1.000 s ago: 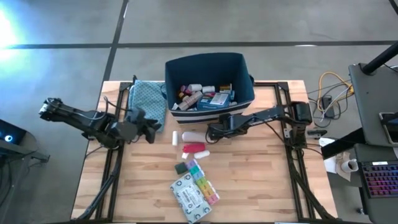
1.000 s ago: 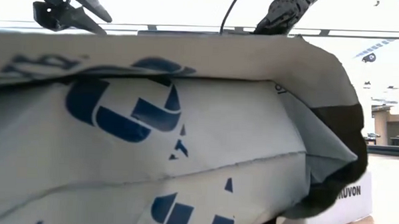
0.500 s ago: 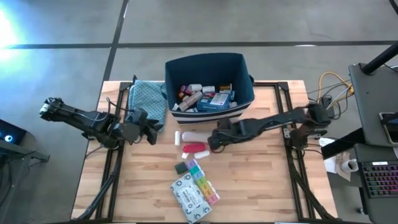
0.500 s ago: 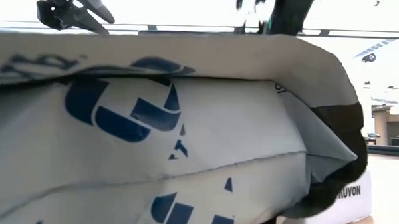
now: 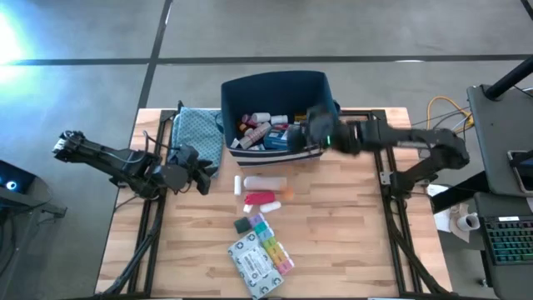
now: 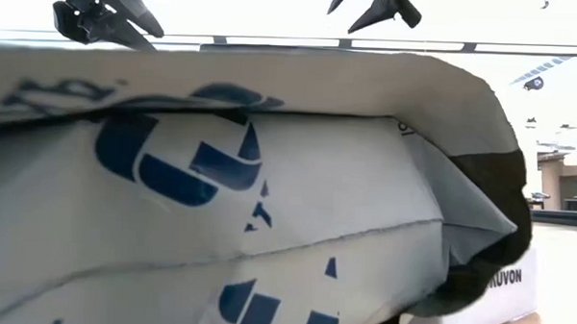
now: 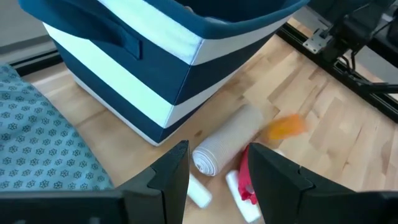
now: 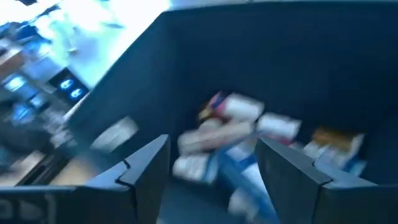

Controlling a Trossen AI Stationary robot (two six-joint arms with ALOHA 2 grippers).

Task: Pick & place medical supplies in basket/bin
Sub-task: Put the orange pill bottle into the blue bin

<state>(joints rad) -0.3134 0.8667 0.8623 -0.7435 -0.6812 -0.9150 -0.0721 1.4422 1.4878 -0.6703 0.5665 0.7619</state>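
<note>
Table (image 5: pixel 350 242): I see a pale wood top on a grey concrete floor, with a desk and keyboard off to the right.
Right gripper (image 8: pixel 212 163): I have it stretched from the right side to the bin's near right edge, up over the rim. Its fingers (image 8: pixel 140 177) stand apart with nothing between them, and its wrist camera looks down into the bin.
Left gripper (image 7: pixel 214 163): I see it high over the table's left part, beside the cloth, pointing toward the loose supplies. Its fingers are parted, holding nothing.
Bin (image 5: pixel 321 87): navy, white stripe near the base, at the table's far middle. Inside I count several bottles, tubes and packets (image 5: pixel 271 129) in a jumble.
Cloth (image 5: pixel 198 132): blue patterned, just left of the bin.
Loose supplies: a white roll (image 7: pixel 227 144) just in front of the bin, a blurred orange item (image 5: pixel 287 192) beside it, a red item (image 5: pixel 260 198), the pill organiser (image 5: pixel 273 242) and a flat packet (image 5: pixel 252 265) nearer the front edge.
Low view: a white sheet with blue print (image 6: pixel 220 198) fills most of the frame and blocks most of the table from me.
</note>
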